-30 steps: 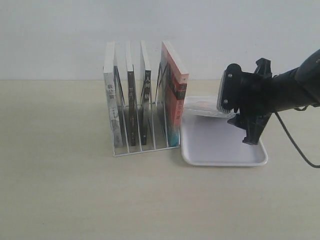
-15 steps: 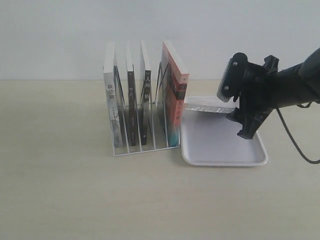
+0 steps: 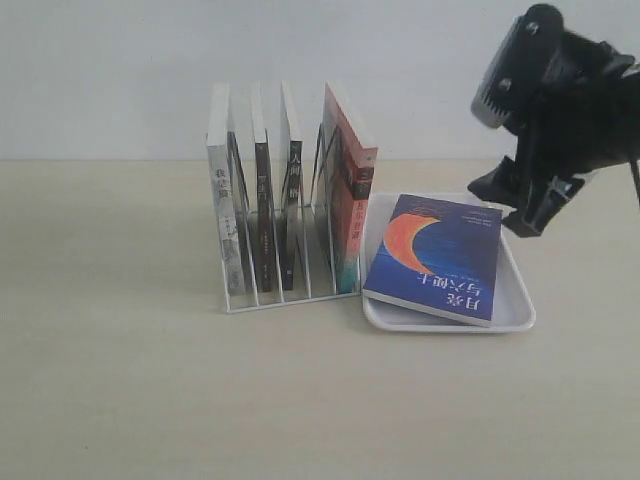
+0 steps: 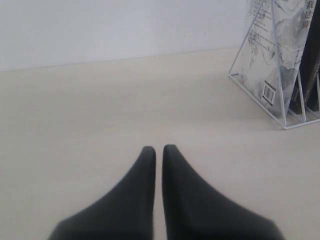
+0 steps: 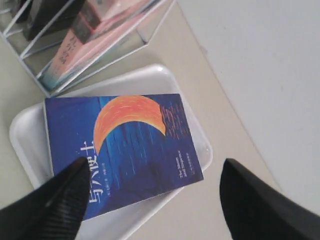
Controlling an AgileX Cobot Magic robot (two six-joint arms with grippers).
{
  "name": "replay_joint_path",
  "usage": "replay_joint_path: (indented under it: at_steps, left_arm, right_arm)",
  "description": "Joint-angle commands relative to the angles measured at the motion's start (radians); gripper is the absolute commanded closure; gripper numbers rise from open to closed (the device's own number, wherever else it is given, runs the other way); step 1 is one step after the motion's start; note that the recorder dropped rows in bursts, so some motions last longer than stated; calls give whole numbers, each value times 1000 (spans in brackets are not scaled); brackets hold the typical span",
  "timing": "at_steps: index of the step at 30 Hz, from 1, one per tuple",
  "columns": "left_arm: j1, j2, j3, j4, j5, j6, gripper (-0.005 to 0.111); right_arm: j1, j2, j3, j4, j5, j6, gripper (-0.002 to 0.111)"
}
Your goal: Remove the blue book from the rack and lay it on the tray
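The blue book [image 3: 435,255], with its orange crescent moon facing up, lies on the white tray [image 3: 515,318], slightly askew, its near edge resting over the front rim. My right gripper [image 3: 500,208] hangs open above the tray's far right side, clear of the book. In the right wrist view the book [image 5: 130,145] and the tray [image 5: 25,130] show between the wide-apart fingers of that gripper [image 5: 155,165], which hold nothing. The white wire rack [image 3: 285,300] stands left of the tray. My left gripper [image 4: 159,148] is shut over bare table, away from the rack [image 4: 287,122].
A red and teal spined book [image 3: 350,190] leans in the rack's rightmost slot, right beside the tray. Black-spined books [image 3: 263,215] and a pale one [image 3: 222,200] fill other slots. A white wall runs behind the table.
The blue book, held edge-on above the tray before, now lies flat on it. The right gripper has let it go and risen up and to the right.
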Motion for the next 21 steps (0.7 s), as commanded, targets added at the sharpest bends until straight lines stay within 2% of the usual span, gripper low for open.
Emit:
replay_joint_path:
  at_steps: [1,2,4,5,6,8,10,11,13,21]
  left_arm:
    - [2,-3,-3,-2,-13,4,102]
    - [2,-3,-3,-2,-13,4,102]
    - [2,-3,-3,-2,-13,4,102]
    - [2,-3,-3,-2,-13,4,102]
    - [2,-3,-3,-2,-13,4,102]
    - [2,-3,-3,-2,-13,4,102]
    - [2,-3,-3,-2,-13,4,102]
    - [2,-3,-3,-2,-13,4,102]
    - [2,-3,-3,-2,-13,4,102]
    - [2,-3,-3,-2,-13,4,102]
  right_arm:
    - [-2,-112,5,-137,15,399,40]
    - [-2,-125,5,-147,25,434,40]
    - [-2,-168,5,-138,96,466,63]
    - [-2,-192,5,-122,121,481,96]
    - [-2,-205,5,-102,121,549,107]
    - [-2,-226,5,-96,154,667,103]
    - [-2,-242,5,-101,203,699,103]
    - [-2,-253,5,-103,197,792,103]
    - [-2,-268,5,-103,159,854,103]
    - [-2,-272,5,-103,155,859,103]
